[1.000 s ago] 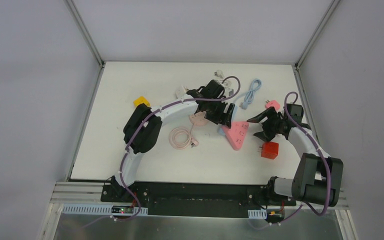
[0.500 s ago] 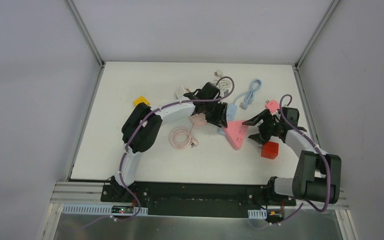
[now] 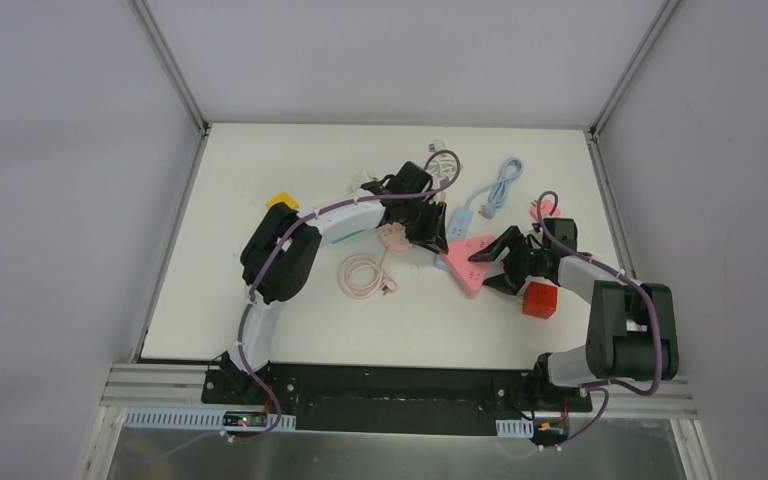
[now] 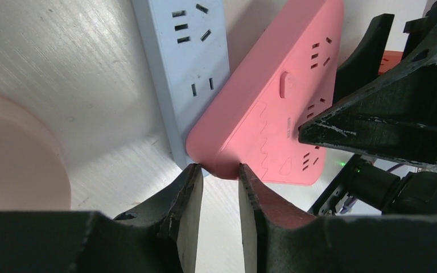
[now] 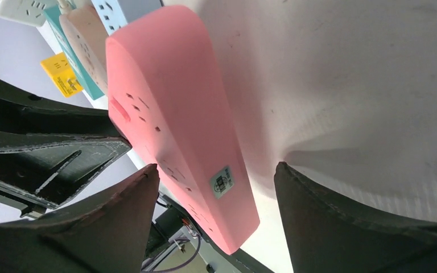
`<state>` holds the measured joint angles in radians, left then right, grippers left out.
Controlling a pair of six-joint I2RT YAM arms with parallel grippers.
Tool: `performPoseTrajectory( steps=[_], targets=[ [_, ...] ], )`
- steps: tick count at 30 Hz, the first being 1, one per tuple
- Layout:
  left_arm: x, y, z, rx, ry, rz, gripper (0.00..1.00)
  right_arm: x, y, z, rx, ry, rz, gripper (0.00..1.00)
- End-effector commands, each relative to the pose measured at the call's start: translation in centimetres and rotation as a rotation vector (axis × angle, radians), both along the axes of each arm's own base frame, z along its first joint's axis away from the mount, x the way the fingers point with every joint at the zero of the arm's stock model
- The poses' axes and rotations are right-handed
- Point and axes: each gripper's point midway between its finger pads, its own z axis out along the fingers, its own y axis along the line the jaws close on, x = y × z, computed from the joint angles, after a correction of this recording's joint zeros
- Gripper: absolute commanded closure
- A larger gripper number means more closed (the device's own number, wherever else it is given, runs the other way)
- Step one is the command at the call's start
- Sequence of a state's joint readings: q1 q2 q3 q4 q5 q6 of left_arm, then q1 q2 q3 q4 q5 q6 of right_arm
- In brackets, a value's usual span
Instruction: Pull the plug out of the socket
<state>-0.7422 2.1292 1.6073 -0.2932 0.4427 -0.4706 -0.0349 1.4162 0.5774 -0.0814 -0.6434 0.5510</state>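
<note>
Both the left gripper [image 4: 216,170] and the right gripper [image 5: 213,166] are matte black, scuffed grey at the edges. Between the right fingers is a salmon-pink strip [image 5: 176,125] with a small green-and-white label. Just past the left fingertips is a pale blue strip [image 4: 188,62], and to their left a pale pink socket [image 4: 11,153]. The table [image 4: 62,68] is white. Beside the right fingers is a red cube [image 3: 539,299].

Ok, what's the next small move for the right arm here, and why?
Probably shut the right gripper on the pink power strip. Its jaws stand wide open on either side of the strip's end, apparently not touching it, while the left gripper sits at another corner, jaws nearly together. A firm hold looks needed before any pulling.
</note>
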Motion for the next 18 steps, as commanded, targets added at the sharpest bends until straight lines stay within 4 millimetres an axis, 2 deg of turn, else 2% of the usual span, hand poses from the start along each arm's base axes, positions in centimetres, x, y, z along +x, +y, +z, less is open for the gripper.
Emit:
performPoseTrajectory(
  steps=[1, 5, 10, 15, 18],
  targets=[
    [-2.1, 5.1, -6.6, 0.236, 0.104, 0.007, 0.85, 0.4, 1.3, 0.8, 0.044, -0.080, 0.080, 0.24],
    [-1.9, 4.3, -5.5, 0.194, 0.111, 0.006, 0.85, 1.3, 2.3, 1.6, 0.096, -0.137, 0.113, 0.29],
    [-0.7, 2.5, -2.7, 0.080, 0.105, 0.024, 0.82, 1.6, 3.4, 1.9, 0.136, -0.200, 0.104, 0.41],
    [0.9, 1.0, 0.3, -0.036, 0.100, 0.058, 0.81, 1.9, 3.8, 2.4, 0.186, -0.256, 0.096, 0.65],
    [1.6, 0.5, 2.0, -0.065, 0.078, 0.066, 0.79, 1.9, 4.0, 2.4, 0.199, -0.270, 0.109, 0.84]
  ],
)
